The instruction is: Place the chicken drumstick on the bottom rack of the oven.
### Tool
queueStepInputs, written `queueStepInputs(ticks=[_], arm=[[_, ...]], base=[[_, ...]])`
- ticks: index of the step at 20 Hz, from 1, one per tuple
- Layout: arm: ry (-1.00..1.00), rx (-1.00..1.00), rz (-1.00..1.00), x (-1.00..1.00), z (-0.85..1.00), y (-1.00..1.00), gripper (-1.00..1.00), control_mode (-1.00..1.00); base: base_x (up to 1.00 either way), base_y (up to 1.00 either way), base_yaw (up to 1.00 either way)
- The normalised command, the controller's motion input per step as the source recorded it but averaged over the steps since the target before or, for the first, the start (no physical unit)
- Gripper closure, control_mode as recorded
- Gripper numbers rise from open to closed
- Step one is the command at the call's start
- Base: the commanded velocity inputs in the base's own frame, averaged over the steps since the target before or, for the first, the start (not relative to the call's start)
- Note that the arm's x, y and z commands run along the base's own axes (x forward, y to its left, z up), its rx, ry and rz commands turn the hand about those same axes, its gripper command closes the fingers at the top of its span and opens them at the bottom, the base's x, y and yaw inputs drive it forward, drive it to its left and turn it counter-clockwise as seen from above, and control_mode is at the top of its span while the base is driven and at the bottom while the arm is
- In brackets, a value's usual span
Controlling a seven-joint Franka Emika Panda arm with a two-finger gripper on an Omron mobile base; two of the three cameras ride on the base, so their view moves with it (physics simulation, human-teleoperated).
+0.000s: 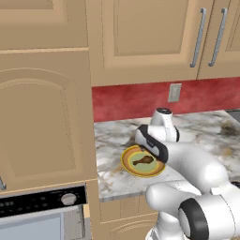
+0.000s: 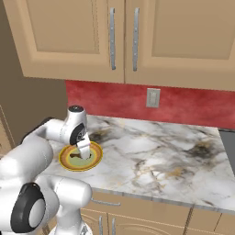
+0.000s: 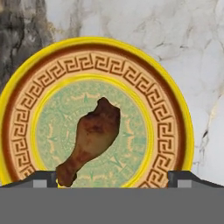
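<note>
The brown chicken drumstick (image 3: 94, 140) lies on the green centre of a round yellow-rimmed plate (image 3: 100, 46), bone stub toward the lower left of the hand view. My gripper (image 3: 113, 177) hovers right over it, open, with one fingertip either side and nothing between them. From the left base view the drumstick (image 1: 143, 161) and plate (image 1: 127, 162) sit near the marble counter's left front corner, under my hand. The oven (image 1: 37, 202), with black strip, silver knob (image 1: 69, 198) and pale window, is at lower left, its door open. From the right base view my gripper (image 2: 86, 153) hangs above the plate (image 2: 69, 164).
The marble counter (image 2: 151, 151) stretches to the right, with a red backsplash and wall outlet (image 2: 153, 97) behind. Upper cabinets with silver handles (image 2: 112, 39) hang above. A tall tan cabinet (image 1: 42, 122) stands over the oven, left of the counter. A dark appliance edge (image 2: 228, 140) is far right.
</note>
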Motion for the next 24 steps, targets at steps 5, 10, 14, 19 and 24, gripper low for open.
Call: queueStepInputs(ticks=[5, 10, 14, 19, 24], arm=[[0.05, 0.0, -0.04, 0.17, -0.05, 0.0, -1.0, -1.0], [0.05, 0.0, -0.05, 0.03, -0.29, 0.0, -1.0, -1.0], [0.05, 0.0, -0.04, 0.02, -0.25, 0.0, -1.0, -1.0], [0.02, 0.0, -0.03, 0.07, -0.34, 0.0, -1.0, -1.0], [0.01, 0.0, -0.03, 0.03, -0.31, 0.0, -1.0, -1.0]], base=[[0.0, 0.0, 0.0], [0.0, 0.0, 0.0], [0.0, 0.0, 0.0], [0.0, 0.0, 0.0], [0.0, 0.0, 0.0]])
